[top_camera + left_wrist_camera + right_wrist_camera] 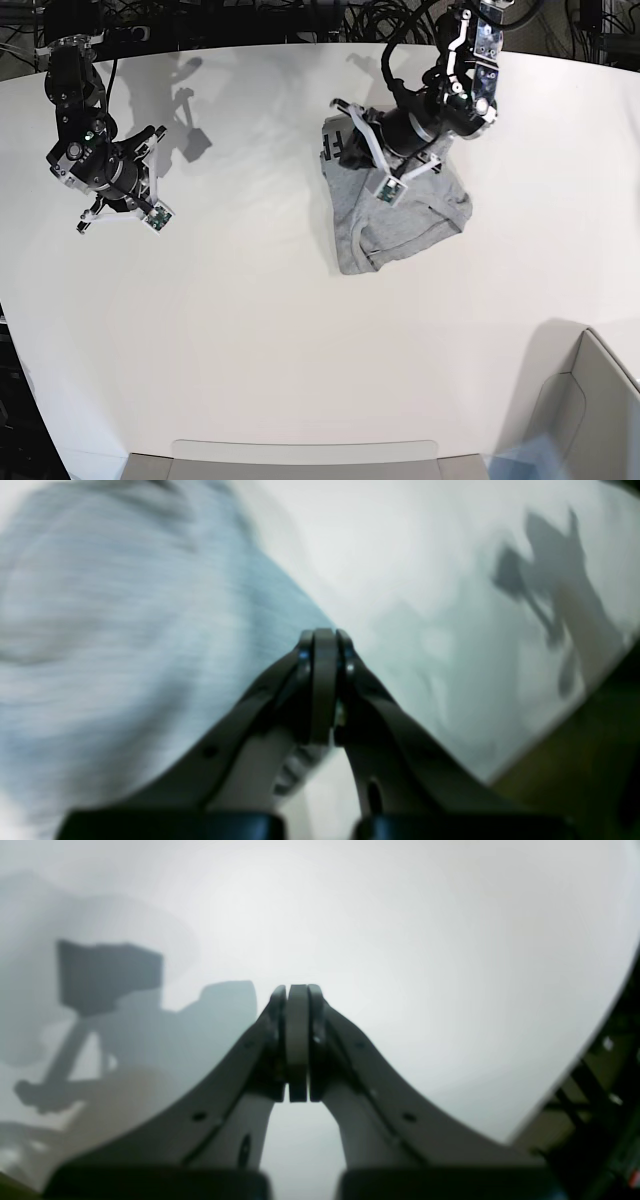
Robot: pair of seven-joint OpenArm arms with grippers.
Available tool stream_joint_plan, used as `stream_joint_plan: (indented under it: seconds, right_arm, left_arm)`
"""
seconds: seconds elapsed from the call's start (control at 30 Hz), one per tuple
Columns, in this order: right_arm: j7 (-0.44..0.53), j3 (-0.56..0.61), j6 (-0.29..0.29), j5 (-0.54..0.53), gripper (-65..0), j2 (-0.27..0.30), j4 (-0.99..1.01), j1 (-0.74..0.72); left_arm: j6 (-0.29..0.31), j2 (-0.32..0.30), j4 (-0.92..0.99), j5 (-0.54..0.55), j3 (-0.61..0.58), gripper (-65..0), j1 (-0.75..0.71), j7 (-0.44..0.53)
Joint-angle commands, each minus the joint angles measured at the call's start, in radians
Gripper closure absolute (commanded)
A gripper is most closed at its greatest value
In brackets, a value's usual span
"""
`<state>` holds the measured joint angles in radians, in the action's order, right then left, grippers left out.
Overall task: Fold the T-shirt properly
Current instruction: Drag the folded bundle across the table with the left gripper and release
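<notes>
T-shirt point(120, 630) fabric lies left of and under our left pincer point(324, 636), its jaws pressed together on nothing we can see. Our right pincer point(298, 990), likewise closed and empty, faces only bare table point(400, 940). From the base view, the crumpled shirt sits beneath our left pincer; a poor grab risks bunching layers.

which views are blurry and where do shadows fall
Left wrist: T-shirt smeared by blur, arm shadow on the table. Right wrist: soft focus, dark arm shadow left of the closed right hand. Base: sharp, arm shadows fall on the table's far side.
</notes>
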<state>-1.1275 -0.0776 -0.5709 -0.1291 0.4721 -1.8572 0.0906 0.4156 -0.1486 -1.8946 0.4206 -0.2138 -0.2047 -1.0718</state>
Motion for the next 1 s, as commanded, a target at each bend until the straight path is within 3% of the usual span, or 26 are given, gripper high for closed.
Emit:
stream_joint_plan:
  seconds: [0.0, 0.13, 0.3, 0.43, 0.53, 0.7, 0.97]
  right_arm:
    - [0.019, -0.003, -0.002, -0.002, 0.0, 0.003, -0.020, -0.002]
    - [0.020, -0.001, -0.002, -0.002, 0.0, -0.017, -0.022, 0.018]
    - [0.020, -0.001, -0.002, -0.002, 0.0, -0.017, -0.022, 0.019]
    - [0.020, -0.001, -0.002, -0.002, 0.0, -0.017, -0.022, 0.021]
    - [0.020, -0.001, -0.002, -0.002, 0.0, -0.017, -0.022, 0.033]
    - [0.020, 0.000, -0.002, -0.002, 0.0, -0.019, -0.023, 0.048]
    - [0.020, 0.000, -0.002, -0.002, 0.0, -0.016, -0.023, 0.088]
  left_arm:
    - [-0.008, -0.024, 0.023, -0.027, 0.003, 0.0, 0.001, 0.012]
    - [-0.008, -0.064, 0.154, -0.147, 0.092, 0.0, 0.020, 0.014]
    - [-0.007, -0.111, 0.051, -0.167, 0.190, 0.0, 0.012, 0.003]
    - [-0.007, -0.102, -0.099, -0.167, 0.198, 0.0, 0.003, 0.015]
    - [-0.008, -0.042, -0.075, -0.174, 0.219, 0.0, 0.055, 0.098]
    - [-0.010, 0.045, 0.094, -0.170, 0.301, 0.0, 0.212, 0.215]
    - [-0.010, 0.037, 0.494, -0.174, 0.356, 0.0, 0.336, 0.261]
